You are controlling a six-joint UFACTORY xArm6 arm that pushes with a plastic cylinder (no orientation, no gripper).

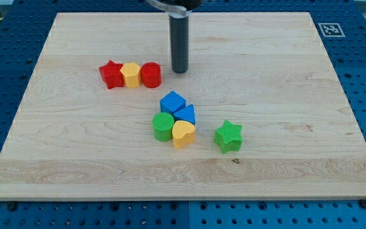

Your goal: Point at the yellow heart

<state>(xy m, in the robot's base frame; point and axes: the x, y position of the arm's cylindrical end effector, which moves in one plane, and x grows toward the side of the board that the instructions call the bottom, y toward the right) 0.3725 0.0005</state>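
Camera view: our tip (pixel 180 70) stands near the view's top, just right of the red cylinder (pixel 150 74), well apart from the yellow heart (pixel 183 134).

We carry no fingers, only a bare rod, so nothing opens or clamps. The heart sits low in the central cluster, touching the green cylinder (pixel 163 126) on its left and the blue blocks (pixel 177 107) above it, with the green star (pixel 228 136) near on the right. A red star (pixel 111 74), yellow block (pixel 131 74) and the red cylinder form a row at upper left. We judge the risk is a straight run down: the blue blocks lie between us and the heart, so we would shove them into it and scatter the cluster. Coming round by the gap before the green star looks safer, though overshooting would nudge the heart itself.
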